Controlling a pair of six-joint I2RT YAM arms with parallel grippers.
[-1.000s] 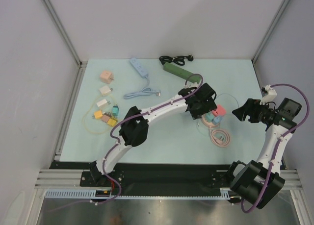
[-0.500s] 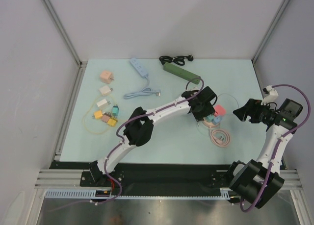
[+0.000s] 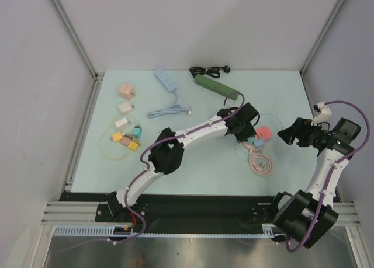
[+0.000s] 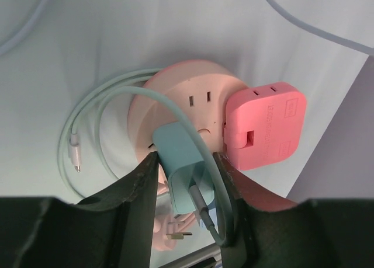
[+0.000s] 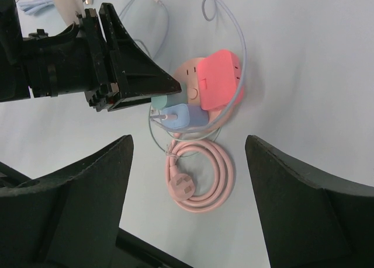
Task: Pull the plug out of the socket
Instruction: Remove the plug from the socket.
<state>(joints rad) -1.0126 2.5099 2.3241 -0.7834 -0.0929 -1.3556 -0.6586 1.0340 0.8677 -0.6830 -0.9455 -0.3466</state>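
Left claw [image 4: 185, 163] straddles the teal plug [image 4: 177, 148], apparently pinching both sides.

Robotics lab test cell — blank white wall panels [image 3: 175, 28], aluminium frame posts [image 3: 70, 31], pale-blue table [image 3: 198, 169], bolted-down arms [image 3: 193, 131]

My left arm [image 3: 187, 134] reaches from its base at the near left corner, elbow bent low over the worktop, forearm stretched away and to the right, past the middle. Its wrist tips downward, and the left claw [image 4: 186, 163] points at the worktop. The two dark fingers [image 4: 143, 186] are drawn in close and press against either side of the teal plug [image 4: 178, 148].

My right arm [image 3: 327, 163] stands folded along the right edge, with the upper link rising from its base and the wrist turned to face left. The right claw [image 5: 188, 142] hangs above the worktop with its jaws spread wide, gripping nothing.
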